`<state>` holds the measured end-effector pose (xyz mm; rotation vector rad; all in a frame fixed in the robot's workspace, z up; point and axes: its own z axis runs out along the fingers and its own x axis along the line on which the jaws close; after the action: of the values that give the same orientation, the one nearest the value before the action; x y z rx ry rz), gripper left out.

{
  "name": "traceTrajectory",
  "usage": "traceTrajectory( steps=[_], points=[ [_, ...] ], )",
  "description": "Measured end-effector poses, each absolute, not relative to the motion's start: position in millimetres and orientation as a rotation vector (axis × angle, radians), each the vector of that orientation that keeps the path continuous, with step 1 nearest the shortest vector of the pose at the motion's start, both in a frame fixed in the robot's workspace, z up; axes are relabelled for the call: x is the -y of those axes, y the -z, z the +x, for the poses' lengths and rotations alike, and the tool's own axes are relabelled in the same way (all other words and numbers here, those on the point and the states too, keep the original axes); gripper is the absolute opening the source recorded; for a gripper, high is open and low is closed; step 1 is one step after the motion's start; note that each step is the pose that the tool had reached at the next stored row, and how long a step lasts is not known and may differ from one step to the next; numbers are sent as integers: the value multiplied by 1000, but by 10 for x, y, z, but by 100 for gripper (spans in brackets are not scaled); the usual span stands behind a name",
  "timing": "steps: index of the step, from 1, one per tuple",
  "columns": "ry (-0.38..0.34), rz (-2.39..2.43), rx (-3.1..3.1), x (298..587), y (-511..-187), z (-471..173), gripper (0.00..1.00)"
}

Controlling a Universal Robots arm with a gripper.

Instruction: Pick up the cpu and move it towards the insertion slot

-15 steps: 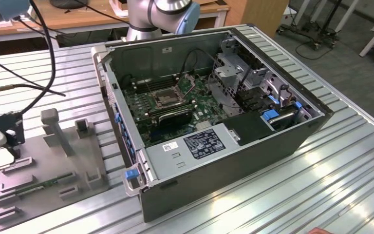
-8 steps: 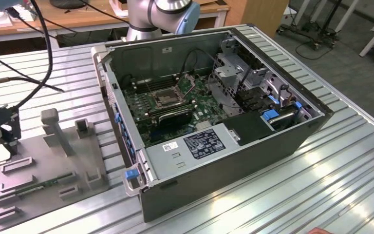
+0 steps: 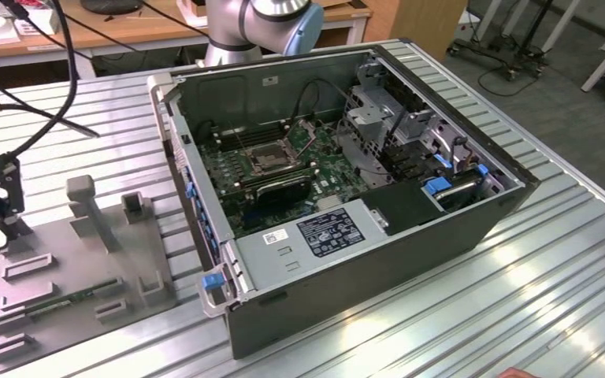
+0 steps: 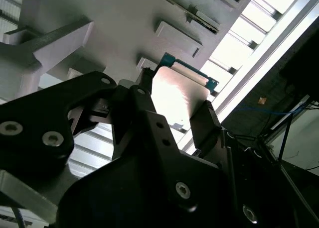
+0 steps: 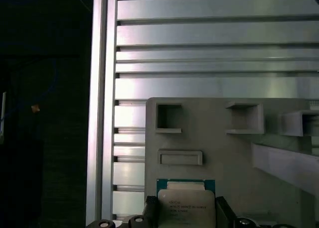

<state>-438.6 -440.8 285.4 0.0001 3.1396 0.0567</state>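
Now claw (image 4: 174, 102) pinching cpu (image 4: 178, 90), insertion slot (image 3: 265, 157) inside open computer case (image 3: 408, 260).

Even light fills the exterior view, with white glare streaks on the ribbed table (image 3: 554, 268). In the second wrist view the cpu (image 4: 179, 86) lid is washed out by reflection (the gripper (image 4: 175, 99) is near-black against it). The first wrist view is dark off the table's edge.

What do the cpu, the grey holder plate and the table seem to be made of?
The cpu: a metal lid, silver and shiny, since it glares brightly, on a thin green board rim. The grey holder plate: probably plastic, matt and evenly grey, with moulded pockets. The table: likely aluminium, as its silver slats show streaks of glare.
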Motion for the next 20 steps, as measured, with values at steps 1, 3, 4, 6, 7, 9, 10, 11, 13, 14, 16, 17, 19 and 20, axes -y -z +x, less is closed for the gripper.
traceTrajectory(
  steps=[1, 3, 4, 6, 7, 9, 10, 11, 13, 14, 16, 17, 19, 20],
  points=[
    [-57, 0, -3140, 4409, -2877, -4386, 54],
    [-57, 0, -3139, 4408, -2925, -4386, 54],
    [-57, 0, -3139, 4409, -2949, -4386, 54],
    [-57, 0, -3139, 4408, -2994, -4386, 54],
    [-57, 0, -3139, 4408, -3015, -4386, 54],
    [-57, 0, -3139, 4409, -3058, -4386, 54],
    [-57, 0, -3138, 4408, -3079, -4386, 54],
    [-57, 0, -3138, 4408, -3101, -4386, 54],
    [-57, 0, -3138, 4409, -3142, -4386, 54],
    [-57, 0, -3137, 4409, -3164, -4386, 54],
    [-57, 1, -3137, 4408, -3208, -4386, 54],
    [-57, 1, -3137, 4408, -3232, -4386, 54],
    [-57, 1, -3136, 4408, -3276, -4386, 54],
    [-57, 1, -3136, 4408, -3297, -4386, 54]
  ],
)
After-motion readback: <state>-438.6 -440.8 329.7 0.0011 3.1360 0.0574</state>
